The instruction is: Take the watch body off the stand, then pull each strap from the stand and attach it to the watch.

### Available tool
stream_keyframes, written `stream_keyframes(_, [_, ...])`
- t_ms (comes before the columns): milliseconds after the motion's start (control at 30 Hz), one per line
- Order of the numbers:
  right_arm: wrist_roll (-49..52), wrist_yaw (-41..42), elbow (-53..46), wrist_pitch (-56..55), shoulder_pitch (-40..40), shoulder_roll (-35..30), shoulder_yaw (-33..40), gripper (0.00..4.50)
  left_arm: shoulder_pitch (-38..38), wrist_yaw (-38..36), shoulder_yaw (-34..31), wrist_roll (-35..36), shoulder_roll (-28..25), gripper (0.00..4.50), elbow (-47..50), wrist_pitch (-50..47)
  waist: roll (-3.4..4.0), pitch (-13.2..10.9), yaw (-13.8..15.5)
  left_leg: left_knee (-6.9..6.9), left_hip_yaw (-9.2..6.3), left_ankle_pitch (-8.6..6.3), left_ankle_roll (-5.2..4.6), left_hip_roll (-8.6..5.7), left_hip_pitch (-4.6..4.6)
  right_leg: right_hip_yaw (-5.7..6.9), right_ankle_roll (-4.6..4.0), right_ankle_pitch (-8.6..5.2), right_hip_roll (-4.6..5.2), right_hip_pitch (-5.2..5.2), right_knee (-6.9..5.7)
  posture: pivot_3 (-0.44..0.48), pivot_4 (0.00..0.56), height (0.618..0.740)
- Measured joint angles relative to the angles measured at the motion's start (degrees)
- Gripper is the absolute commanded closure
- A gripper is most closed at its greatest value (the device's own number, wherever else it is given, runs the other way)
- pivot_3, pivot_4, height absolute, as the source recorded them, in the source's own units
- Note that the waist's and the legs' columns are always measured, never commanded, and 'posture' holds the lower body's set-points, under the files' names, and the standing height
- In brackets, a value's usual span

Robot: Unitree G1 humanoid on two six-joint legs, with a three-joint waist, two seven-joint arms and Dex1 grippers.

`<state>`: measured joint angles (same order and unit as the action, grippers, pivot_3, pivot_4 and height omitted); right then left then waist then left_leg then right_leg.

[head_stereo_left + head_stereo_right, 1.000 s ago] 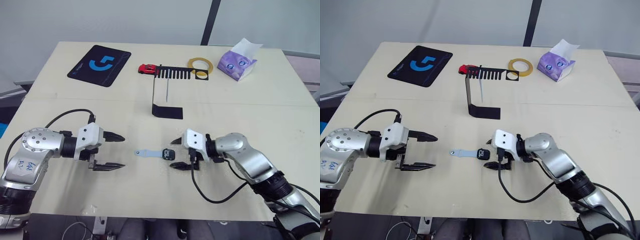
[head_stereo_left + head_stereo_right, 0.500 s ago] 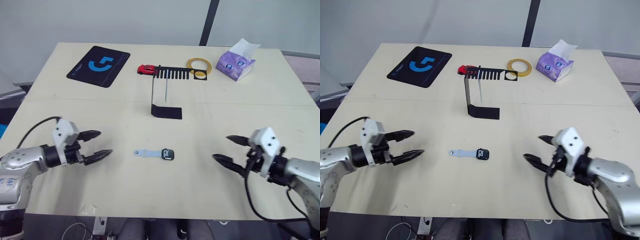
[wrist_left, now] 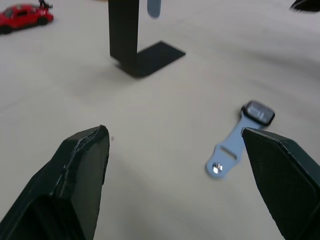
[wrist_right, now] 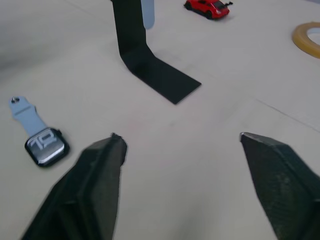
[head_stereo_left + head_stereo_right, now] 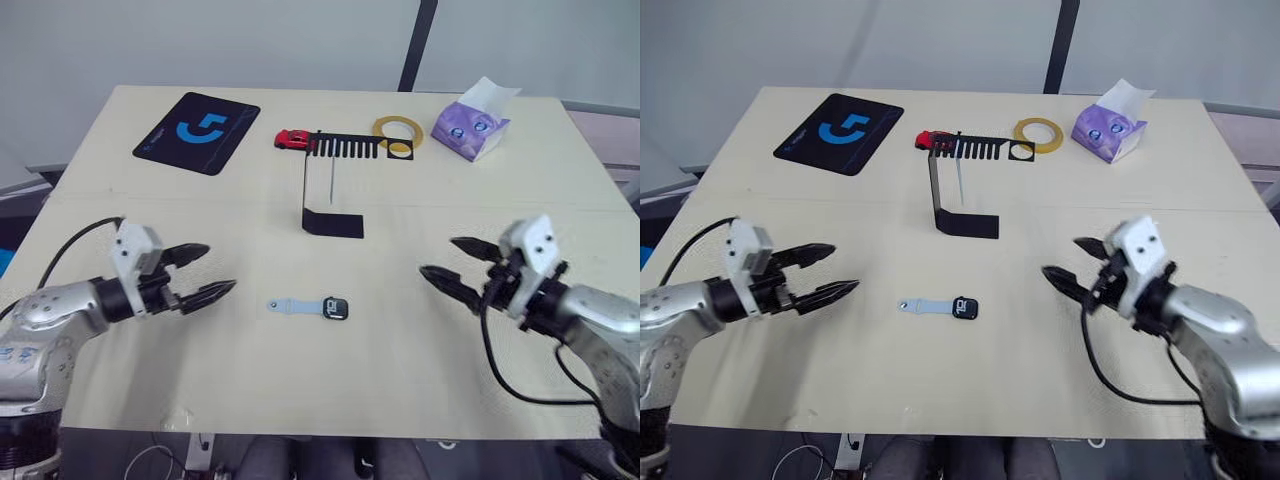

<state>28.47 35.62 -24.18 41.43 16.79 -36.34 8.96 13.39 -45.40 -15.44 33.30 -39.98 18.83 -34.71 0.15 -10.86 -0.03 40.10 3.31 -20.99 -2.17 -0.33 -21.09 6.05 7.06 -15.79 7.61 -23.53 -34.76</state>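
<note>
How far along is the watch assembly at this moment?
Done: the watch body lies on the table with one strap attached. In hand: nothing; left gripper and right gripper hover open on either side. Left: the second strap hangs on the stand, to be pulled and fitted.

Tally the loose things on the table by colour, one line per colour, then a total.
Black: 3 - stand, watch body, mat
Pale grey-blue: 2 - strap on the watch, strap hanging on the stand
Red: 1 - toy car
Yellow: 1 - tape roll
Purple: 1 - tissue pack
Total: 8
</note>
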Motion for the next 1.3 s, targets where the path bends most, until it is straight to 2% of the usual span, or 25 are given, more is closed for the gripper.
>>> stream_keyframes(33, [-1.7, -1.4, 2.8, -0.1, 4.0, 2.8, -3.7, 3.0, 2.0, 3.3, 2.4, 0.1, 3.1, 0.0, 2.2, -1.2, 0.0, 0.0, 0.0, 0.02, 0.03, 0.0, -0.01, -0.02, -0.01, 0.0, 0.01, 0.0, 0.0, -0.01, -0.02, 0.0, 0.15, 0.738])
stream_keyframes(67, [-2.6, -2.0, 3.9, -0.3, 5.6, 4.0, -5.5, 3.37, 2.8, 4.7, 3.9, 0.1, 4.4, 0.0, 3.5, -1.8, 0.0, 0.0, 0.0, 0.02, 0.04, 0.01, -0.01, -0.03, -0.03, -0.01, 0.01, 0.0, 0.0, -0.04, -0.05, 0.0, 0.15, 0.738])
stream_keyframes(133, [-5.9, -3.3, 9.0, -2.2, 10.1, 7.2, -10.5, 4.43, 4.6, 10.9, 6.7, -0.4, 9.0, 0.0, 6.6, -3.9, 0.0, 0.0, -0.1, 0.02, 0.04, 0.0, -0.01, -0.03, -0.02, 0.0, 0.01, 0.0, -0.02, -0.06, -0.11, 0.0, 0.15, 0.738])
stream_keyframes(300, [-11.9, -5.7, 20.5, -7.9, 16.3, 12.6, -14.8, 4.47, 6.3, 23.6, 10.2, -3.6, 15.2, 0.0, 10.8, -8.7, -0.03, 0.0, -0.1, 0.05, 0.05, 0.01, -0.02, -0.03, -0.01, -0.01, 0.01, 0.0, -0.05, -0.05, -0.13, 0.0, 0.15, 0.738])
stream_keyframes(433, [-16.7, -7.2, 32.8, -13.1, 22.1, 17.2, -17.1, 4.47, 5.9, 28.8, 13.9, -5.5, 17.8, 0.0, 13.9, -11.2, -0.02, 0.0, -0.3, 0.04, 0.06, 0.02, -0.01, 0.0, -0.03, -0.03, 0.0, 0.0, -0.09, -0.1, -0.13, 0.0, 0.15, 0.738])
stream_keyframes(633, [-19.6, -7.3, 42.5, -17.4, 26.0, 18.9, -17.5, 4.47, 5.9, 31.4, 17.0, -8.7, 18.8, 0.0, 14.5, -11.4, -0.02, 0.0, -0.2, 0.07, 0.03, 0.02, 0.0, -0.02, -0.06, -0.03, 0.0, 0.0, -0.07, -0.08, -0.12, 0.0, 0.15, 0.738])
stream_keyframes(1000, [-20.6, -6.2, 45.1, -19.0, 26.8, 20.1, -17.3, 4.47, 6.2, 31.6, 17.9, -11.3, 19.6, 0.0, 13.7, -9.2, -0.02, 0.0, -0.3, 0.07, 0.04, 0.03, 0.01, 0.01, -0.06, -0.03, 0.0, 0.0, -0.1, -0.09, -0.11, 0.0, 0.15, 0.738])
stream_keyframes(1300, [-21.8, -7.6, 51.5, -18.8, 29.3, 23.0, -17.3, 4.47, 10.9, 34.6, 23.2, -17.7, 25.8, 0.0, 7.5, -5.6, -0.02, 0.0, -0.2, 0.07, 0.04, 0.03, 0.01, 0.0, -0.06, -0.01, 0.0, 0.0, -0.09, -0.08, -0.12, 0.0, 0.15, 0.738])
